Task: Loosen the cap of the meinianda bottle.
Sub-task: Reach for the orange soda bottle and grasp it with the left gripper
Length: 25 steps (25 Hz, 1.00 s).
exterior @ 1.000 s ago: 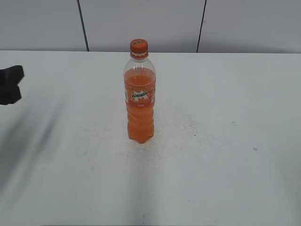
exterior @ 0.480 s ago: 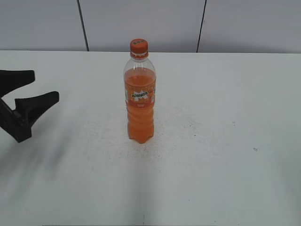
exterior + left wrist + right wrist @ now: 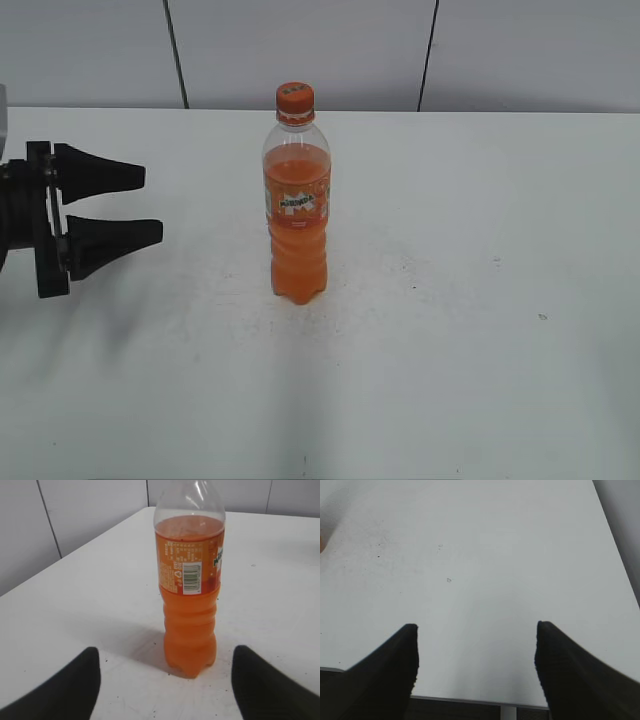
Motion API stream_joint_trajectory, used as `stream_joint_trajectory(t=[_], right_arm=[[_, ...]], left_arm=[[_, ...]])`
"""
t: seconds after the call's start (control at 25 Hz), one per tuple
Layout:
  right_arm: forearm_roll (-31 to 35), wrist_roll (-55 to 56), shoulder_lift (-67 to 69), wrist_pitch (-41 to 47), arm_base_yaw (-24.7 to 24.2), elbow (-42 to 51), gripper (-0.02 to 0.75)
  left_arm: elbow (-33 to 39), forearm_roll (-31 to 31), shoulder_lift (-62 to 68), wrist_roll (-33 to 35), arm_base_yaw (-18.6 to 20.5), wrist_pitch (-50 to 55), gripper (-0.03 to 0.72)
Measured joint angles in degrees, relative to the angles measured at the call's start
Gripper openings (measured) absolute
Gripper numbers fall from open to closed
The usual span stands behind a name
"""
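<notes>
The bottle (image 3: pixel 297 200) stands upright on the table (image 3: pixel 480 250), its long axis vertical, with the cap (image 3: pixel 295 100) screwed on top. The left gripper (image 3: pixel 145 205) is left of the bottle, level with its label, jaws spread and aimed straight at it, clearly the nearer tool. The right gripper (image 3: pixel 476 645), also spread wide, hangs over bare table well right of the bottle.

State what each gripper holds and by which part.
Nothing is held. The left gripper is open, short of the meinianda bottle; the right gripper is open over bare table.
</notes>
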Motion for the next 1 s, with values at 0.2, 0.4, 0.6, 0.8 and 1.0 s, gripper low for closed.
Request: stream_joint_trajectory(t=[0.2, 0.4, 0.6, 0.8, 1.0], right_arm=[[0.0, 0.0, 0.0, 0.0, 0.0, 0.0, 0.547], [0.0, 0.0, 0.0, 0.0, 0.0, 0.0, 0.547], [0.0, 0.0, 0.0, 0.0, 0.0, 0.0, 0.547], [0.0, 0.0, 0.0, 0.0, 0.0, 0.0, 0.547], [0.0, 0.0, 0.0, -0.02, 0.0, 0.0, 0.547]], left_arm=[[-5.21, 1.27, 4.95, -1.97, -1.69, -0.16, 0.621], [-11.39, 2.42, 10.92, -4.25, -6.38, -0.21, 0.659], [-18.82, 3.82, 15.27, -7.94, -10.77, -0.21, 0.654], [-23.06, 4.12, 18.31, -10.32, -14.86, -0.23, 0.636], [-25.8, 4.37, 21.38, -11.57, -18.22, -0.34, 0.61]])
